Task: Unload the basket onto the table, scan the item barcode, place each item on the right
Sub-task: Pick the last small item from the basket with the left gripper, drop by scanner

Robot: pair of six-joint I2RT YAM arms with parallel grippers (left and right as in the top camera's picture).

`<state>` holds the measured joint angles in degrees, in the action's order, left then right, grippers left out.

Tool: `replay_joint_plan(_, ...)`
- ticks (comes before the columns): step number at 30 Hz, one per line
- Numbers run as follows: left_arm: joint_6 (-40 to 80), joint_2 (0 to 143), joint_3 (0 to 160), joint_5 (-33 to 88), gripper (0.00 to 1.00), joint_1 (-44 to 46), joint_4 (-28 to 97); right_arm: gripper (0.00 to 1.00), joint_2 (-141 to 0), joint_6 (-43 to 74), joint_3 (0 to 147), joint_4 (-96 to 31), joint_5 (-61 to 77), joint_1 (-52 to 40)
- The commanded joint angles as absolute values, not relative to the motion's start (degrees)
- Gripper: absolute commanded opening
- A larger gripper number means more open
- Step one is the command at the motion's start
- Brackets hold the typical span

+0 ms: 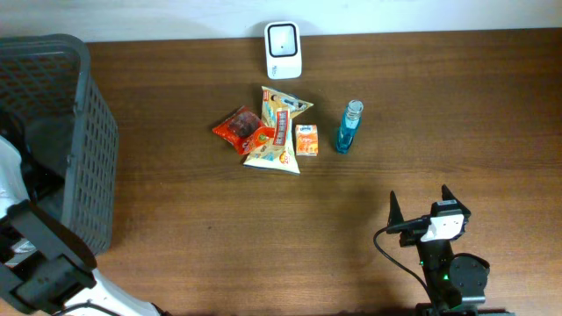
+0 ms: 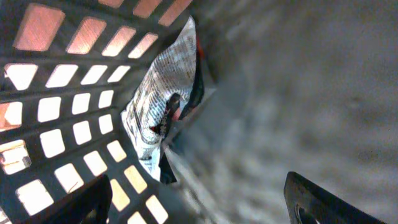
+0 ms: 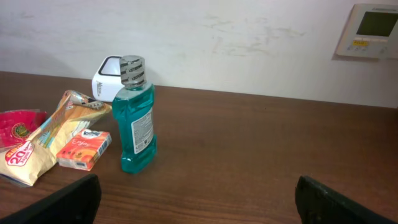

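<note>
Scanner (image 1: 283, 48): white, stands at the far edge of the table (image 1: 439, 96), about mid-width.
Goods on table: red packet (image 1: 239, 128), yellow packet (image 1: 279, 132), small orange box (image 1: 306, 139) and blue bottle (image 1: 349, 127), grouped just in front of the scanner.
Pile detail: red packet and yellow packet overlap; orange box lies just beside the yellow one; bottle lies a little apart from the box.
Obstruction: from the right wrist view the bottle stands in front of the scanner and hides part of it.
Right gripper (image 1: 420, 195): near edge of table, well apart from the goods, fingers spread wide, nothing between them.
Basket (image 1: 88, 149): dark mesh, at the left end of the table.
Left gripper (image 2: 199, 208): inside the basket, fingers apart, holding nothing.
Printed packet (image 2: 158, 102): in the basket, leaning against the mesh wall, ahead of the left fingers and not touching them.
Wall panel (image 3: 372, 28): on the wall behind the table.
</note>
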<state>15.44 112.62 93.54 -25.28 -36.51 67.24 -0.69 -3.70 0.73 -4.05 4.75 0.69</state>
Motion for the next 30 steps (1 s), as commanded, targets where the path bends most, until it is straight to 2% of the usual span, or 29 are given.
replay_joint_plan(1, 15.8, 112.6, 88.4, -29.0, 0.87, -37.3, 64.4, 0.98, -0.4, -4.1, 0.3, -4.2, 4.4, 0.4)
replay_joint_plan(4, 15.8, 112.9, 85.9, -29.0, 0.86, -39.3, 62.1, 0.98, -0.4, -4.1, 0.3, -4.2, 4.4, 0.4)
replay_joint_plan(9, 15.8, 112.9, 85.1, -28.9, 0.79, -44.7, 61.1, 0.98, -0.4, -4.1, 0.3, -4.2, 4.4, 0.4)
replay_joint_plan(13, 15.8, 112.9, 82.8, -27.7, 0.72, -45.0, 57.1, 0.99, -0.4, -4.1, 0.3, -4.2, 4.4, 0.4)
replay_joint_plan(16, 15.7, 112.9, 80.9, -25.4, 0.71, -45.1, 52.7, 0.98, -0.4, -4.1, 0.3, -4.2, 4.4, 0.4)
replay_joint_plan(17, 15.7, 113.0, 80.2, -25.3, 0.64, -45.1, 51.1, 0.98, -0.4, -4.1, 0.3, -4.2, 4.4, 0.4)
replay_joint_plan(18, 15.7, 113.1, 80.2, -25.3, 0.49, -45.1, 50.3, 0.98, -0.4, -4.1, 0.3, -4.2, 4.4, 0.4)
replay_joint_plan(20, 14.4, 113.1, 80.2, -25.3, 0.32, -45.1, 49.7, 0.98, -0.4, -4.1, 0.3, -4.2, 4.4, 0.4)
replay_joint_plan(22, 14.4, 113.0, 80.5, -25.3, 0.06, -45.1, 49.7, 0.98, -0.4, -4.1, 0.3, -4.2, 4.4, 0.4)
replay_joint_plan(23, 14.5, 113.0, 80.7, -25.3, 0.00, -45.1, 49.8, 0.98, -0.4, -4.1, 0.3, -4.2, 4.4, 0.4)
replay_joint_plan(26, 14.5, 113.0, 81.7, -25.2, 0.00, -45.0, 51.6, 0.98, -0.4, -4.1, 0.3, -4.2, 4.4, 0.4)
replay_joint_plan(30, 14.5, 112.1, 88.8, -16.2, 0.00, -44.3, 56.8, 0.98, -0.4, -4.1, 0.3, -4.2, 4.4, 0.4)
